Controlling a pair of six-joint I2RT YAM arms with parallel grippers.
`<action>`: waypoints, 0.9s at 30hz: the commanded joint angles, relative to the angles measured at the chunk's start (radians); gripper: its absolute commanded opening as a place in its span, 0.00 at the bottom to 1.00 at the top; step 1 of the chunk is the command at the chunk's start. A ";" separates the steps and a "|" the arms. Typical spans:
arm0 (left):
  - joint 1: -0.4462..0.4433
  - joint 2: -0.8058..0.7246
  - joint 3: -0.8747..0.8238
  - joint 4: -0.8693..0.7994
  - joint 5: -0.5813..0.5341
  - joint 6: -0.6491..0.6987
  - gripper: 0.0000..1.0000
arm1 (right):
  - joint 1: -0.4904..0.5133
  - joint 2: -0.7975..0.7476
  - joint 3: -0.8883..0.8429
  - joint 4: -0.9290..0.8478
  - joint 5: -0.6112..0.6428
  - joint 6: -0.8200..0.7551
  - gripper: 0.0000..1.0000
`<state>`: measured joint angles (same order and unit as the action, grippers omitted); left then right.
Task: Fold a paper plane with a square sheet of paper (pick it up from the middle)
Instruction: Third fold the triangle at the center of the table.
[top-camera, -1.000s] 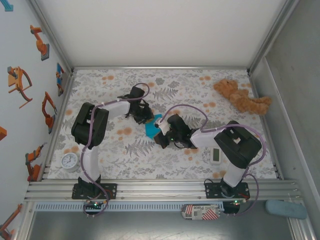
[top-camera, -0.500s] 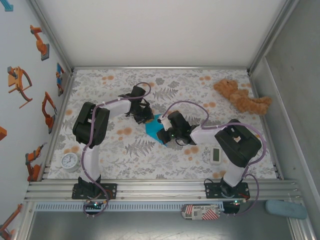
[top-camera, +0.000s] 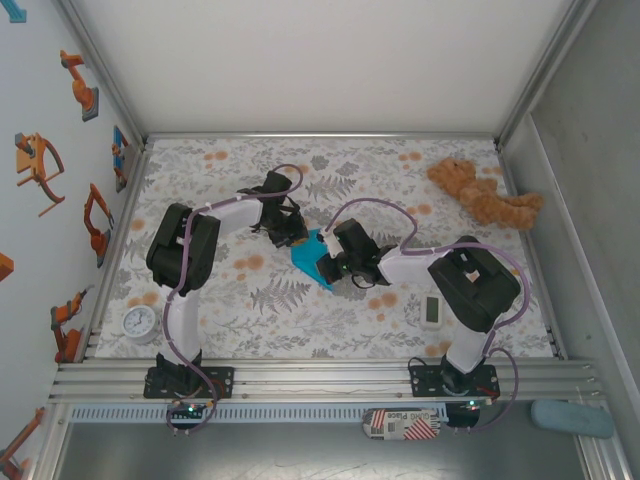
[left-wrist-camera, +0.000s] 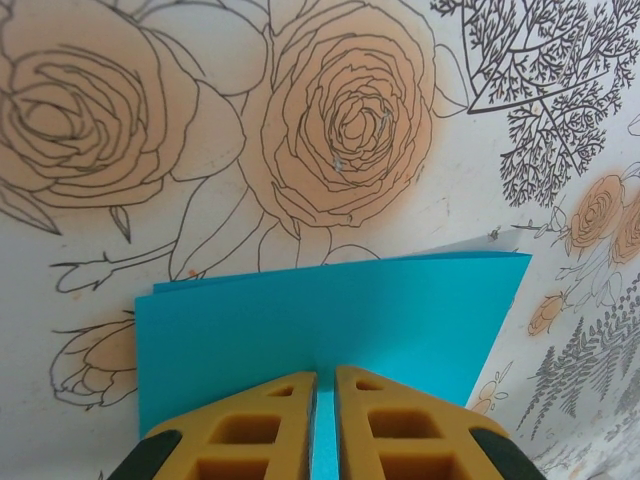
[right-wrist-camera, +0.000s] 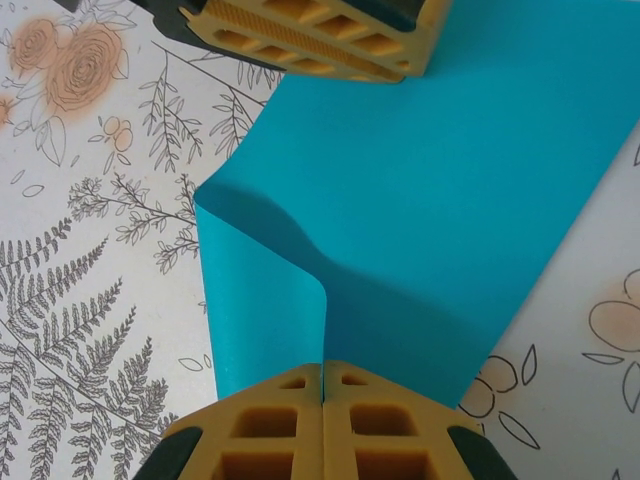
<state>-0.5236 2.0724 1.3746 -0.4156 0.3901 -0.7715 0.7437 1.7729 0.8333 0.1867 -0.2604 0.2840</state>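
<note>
**On the flowery table: blue paper pinched from one side**

Near the middle of the table (top-camera: 250, 310), between the two arms, holding one sheet of paper (top-camera: 305, 258) from one end. Bright blue, plain, and folded over, with two layers showing along one edge in the left wrist view.

At the far end, under the left gripper (top-camera: 290, 234). Up close, yellow fingers (left-wrist-camera: 255, 425) pressed almost together, with just a thin strip of blue between them. Blue paper spread flat out in front, beside big peach roses on the cloth.

At the near end, pinched by the right gripper (top-camera: 330, 266). Up close, squeezed shut on the paper, with no gap to see. Right in front of those fingers (right-wrist-camera: 270, 430), bent up in a soft curl, with a shadow under the bend. Across the sheet, facing the other gripper.

Far off to the right, near the back corner, a brown teddy bear (top-camera: 485, 195). Close to the right arm's base, a small white timer (top-camera: 431, 310). Over by the left arm's base, a round white dial (top-camera: 140, 322).
</note>
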 joint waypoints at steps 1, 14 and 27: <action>-0.014 0.050 -0.003 -0.068 -0.019 0.014 0.15 | -0.006 0.013 0.026 -0.027 0.003 0.032 0.00; -0.014 0.040 0.004 -0.069 -0.018 0.010 0.15 | -0.006 0.020 0.039 -0.060 -0.010 0.037 0.00; -0.014 -0.077 0.009 -0.044 -0.032 0.017 0.19 | -0.007 0.026 0.042 -0.065 -0.003 0.037 0.00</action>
<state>-0.5354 2.0548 1.3907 -0.4454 0.3729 -0.7685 0.7425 1.7824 0.8513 0.1349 -0.2680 0.3153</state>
